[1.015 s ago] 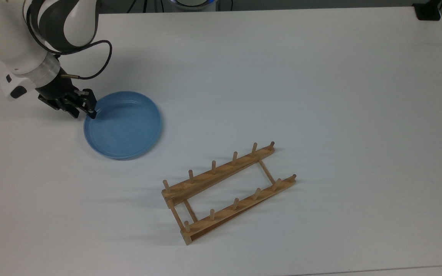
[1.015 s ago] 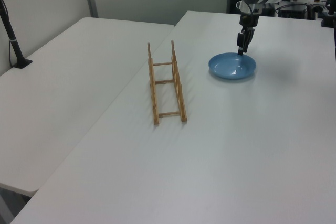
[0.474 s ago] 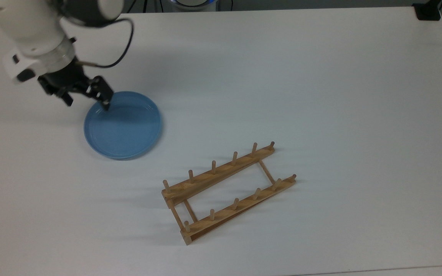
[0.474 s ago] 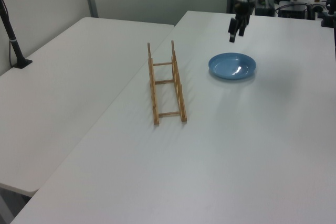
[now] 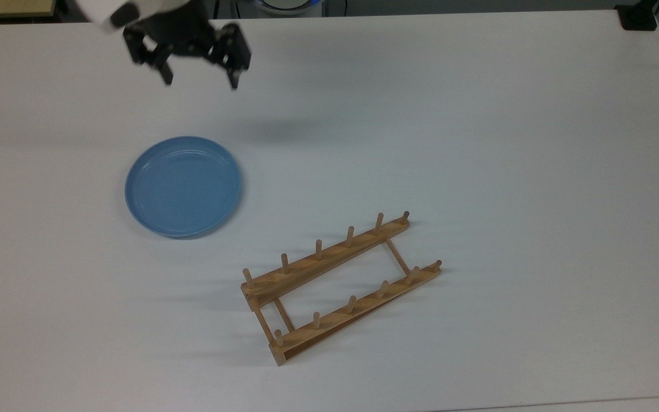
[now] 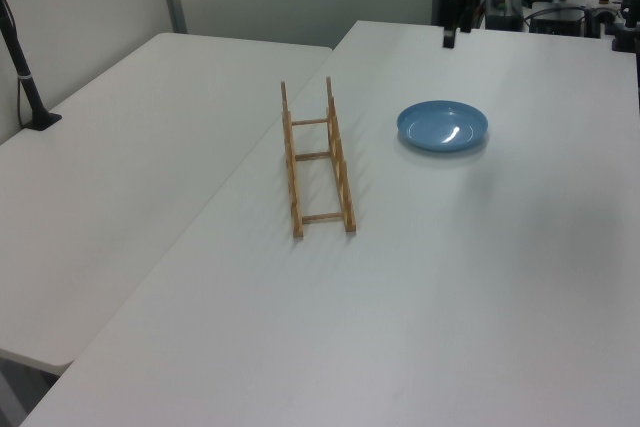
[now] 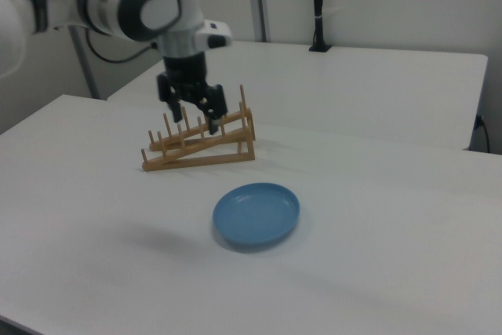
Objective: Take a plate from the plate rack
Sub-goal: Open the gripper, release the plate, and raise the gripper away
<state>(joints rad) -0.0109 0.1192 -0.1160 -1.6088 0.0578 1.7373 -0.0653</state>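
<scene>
Light blue plate flat on white table, wooden plate rack apart at lower right, black gripper fingers spread, away from plate

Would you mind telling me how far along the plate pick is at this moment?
Done: the plate lies flat on the table, apart from the plate rack, whose pegs hold nothing. In hand: nothing; the gripper hangs open above the table, away from the plate. Left: apparently nothing but parking the arm.

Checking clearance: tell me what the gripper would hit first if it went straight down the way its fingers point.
Probably bare table: the open gripper hangs clear of the plate, though depth is uncertain.
</scene>
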